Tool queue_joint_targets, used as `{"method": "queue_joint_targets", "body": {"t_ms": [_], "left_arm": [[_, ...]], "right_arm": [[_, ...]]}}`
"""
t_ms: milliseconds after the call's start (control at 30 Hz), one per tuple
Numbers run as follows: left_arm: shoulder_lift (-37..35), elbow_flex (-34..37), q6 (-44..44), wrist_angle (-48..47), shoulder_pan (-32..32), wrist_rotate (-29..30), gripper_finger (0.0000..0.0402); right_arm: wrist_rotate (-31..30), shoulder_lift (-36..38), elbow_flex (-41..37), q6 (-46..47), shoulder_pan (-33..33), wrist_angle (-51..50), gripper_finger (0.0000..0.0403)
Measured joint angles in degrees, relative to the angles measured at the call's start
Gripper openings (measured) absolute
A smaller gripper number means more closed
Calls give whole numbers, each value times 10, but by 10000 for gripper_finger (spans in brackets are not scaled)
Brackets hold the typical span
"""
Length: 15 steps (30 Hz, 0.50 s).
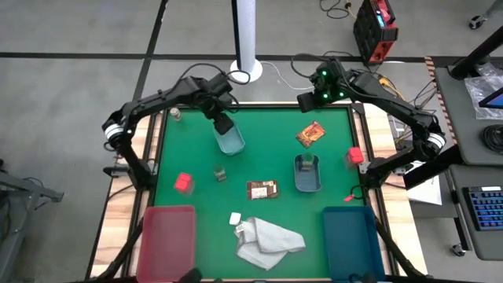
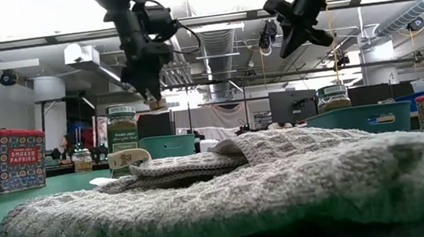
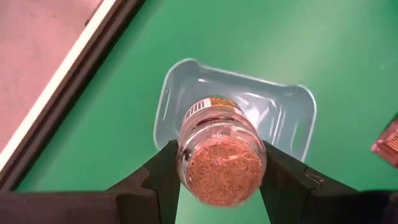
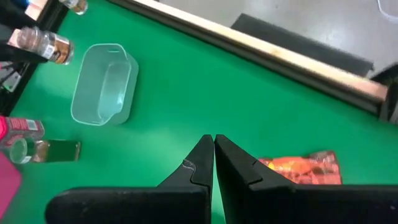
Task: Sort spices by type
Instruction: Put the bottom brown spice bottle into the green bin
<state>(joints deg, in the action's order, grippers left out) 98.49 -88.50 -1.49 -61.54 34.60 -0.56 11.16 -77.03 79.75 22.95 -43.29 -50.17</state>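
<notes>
Cork-topped spice jar (image 3: 221, 158) clamped in left claw (image 3: 221, 180), above pale tray (image 3: 292, 118)

Grey floor (image 1: 71, 31) around the table; exposed ducts (image 2: 220, 43) overhead.

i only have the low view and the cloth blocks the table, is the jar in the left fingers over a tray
Observer: Yes. The left gripper holds the jar above a pale tray, as the left wrist view shows.
Operator: anything in that tray
Observer: No, it is empty. The other pale tray holds a greenish jar.
Operator: whats under the right arm
Observer: The right gripper, fingers shut and empty, hangs over the green mat near an orange packet.
</notes>
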Motion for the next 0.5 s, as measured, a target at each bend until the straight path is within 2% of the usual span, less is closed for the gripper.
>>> {"method": "queue_joint_targets", "body": {"t_ms": [167, 367, 500], "left_arm": [[27, 8, 5, -5, 0, -1, 154], [36, 9, 8, -4, -15, -1, 154], [38, 12, 48, -7, -13, 2, 154]], "right_arm": [[0, 0, 0, 10, 0, -7, 9], [-7, 0, -3, -47, 0, -6, 9], [-31, 0, -5, -61, 0, -5, 9]]}}
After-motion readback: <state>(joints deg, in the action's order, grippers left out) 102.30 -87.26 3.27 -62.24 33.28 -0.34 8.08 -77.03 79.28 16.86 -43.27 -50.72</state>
